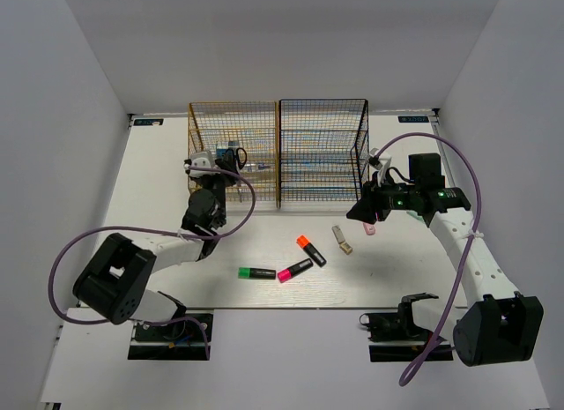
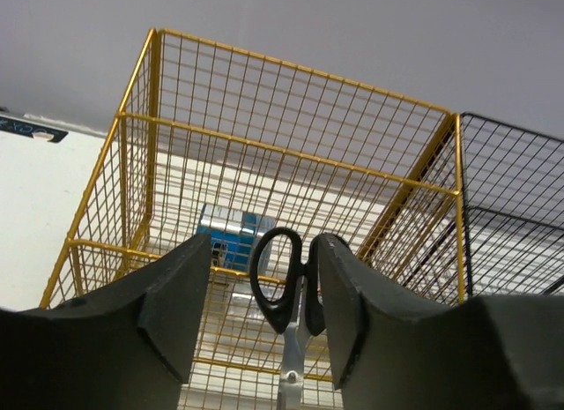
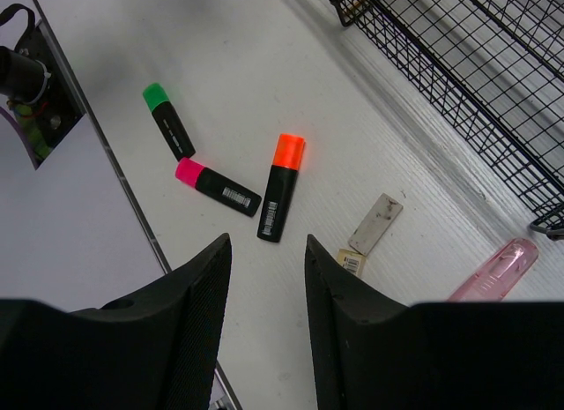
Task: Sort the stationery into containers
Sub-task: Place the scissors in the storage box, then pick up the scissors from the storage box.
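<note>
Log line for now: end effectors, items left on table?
left end effector: open around scissors at golden rack | right end effector: open, empty | unsorted: three highlighters, beige piece, pink piece

The scissors (image 2: pixel 282 315) run off the bottom edge, blades unseen. The pink piece's (image 3: pixel 498 267) lower end is hidden behind a finger (image 3: pixel 352 331) of the right pincer (image 3: pixel 267 247).

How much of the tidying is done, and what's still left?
Done: the blue tub sits in the golden rack. In hand: the scissors are between the parted fingers of the left end effector at that rack. Left: the green highlighter, pink highlighter, orange highlighter, beige piece and pink piece lie on the table, below the open, empty right end effector.
</note>
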Robot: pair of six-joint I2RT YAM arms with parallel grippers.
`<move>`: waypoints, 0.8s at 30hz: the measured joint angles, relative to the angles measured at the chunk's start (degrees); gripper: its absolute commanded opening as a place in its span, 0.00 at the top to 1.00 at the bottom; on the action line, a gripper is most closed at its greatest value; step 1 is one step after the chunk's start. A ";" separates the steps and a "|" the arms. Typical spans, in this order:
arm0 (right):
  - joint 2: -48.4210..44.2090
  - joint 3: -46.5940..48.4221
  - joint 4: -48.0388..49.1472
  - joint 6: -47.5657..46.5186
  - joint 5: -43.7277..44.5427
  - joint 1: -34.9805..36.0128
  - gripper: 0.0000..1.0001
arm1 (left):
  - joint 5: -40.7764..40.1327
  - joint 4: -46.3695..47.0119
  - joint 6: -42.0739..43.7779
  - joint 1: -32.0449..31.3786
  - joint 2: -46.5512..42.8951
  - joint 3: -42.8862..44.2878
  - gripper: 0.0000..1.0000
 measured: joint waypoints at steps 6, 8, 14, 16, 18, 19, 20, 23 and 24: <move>0.00 0.00 -0.09 0.07 -0.20 -0.17 0.40 | 0.76 -3.67 -1.29 0.00 -5.49 -0.09 0.41; 0.00 0.00 -0.15 -0.15 -0.33 -0.28 0.38 | 1.03 -9.86 -2.67 -0.07 -9.49 0.26 0.62; 0.66 0.00 -0.20 -0.22 -0.57 -0.31 0.38 | 2.32 -49.18 -8.24 0.04 -16.39 19.89 0.59; 1.09 0.00 -0.20 -0.22 -0.63 -0.31 0.38 | 2.84 -57.94 -9.73 0.57 -17.38 23.28 0.33; 1.40 0.00 -0.22 -0.22 -0.72 -0.31 0.38 | 4.57 -67.04 -13.42 2.60 -17.33 25.88 0.20; 1.53 0.00 -0.24 -0.22 -0.79 -0.31 0.38 | 5.49 -72.11 -15.82 4.22 -16.24 27.71 0.20; 1.60 0.00 -0.31 -0.22 -0.79 -0.31 0.38 | 6.71 -76.02 -17.90 5.49 -14.95 29.46 0.26; 1.60 0.00 -0.39 -0.22 -0.81 -0.31 0.38 | 10.67 -86.40 -22.97 8.39 -8.74 35.89 0.56; 1.60 0.00 -0.39 -0.22 -0.81 -0.31 0.38 | 12.22 -89.59 -24.28 8.72 -6.23 38.40 0.82</move>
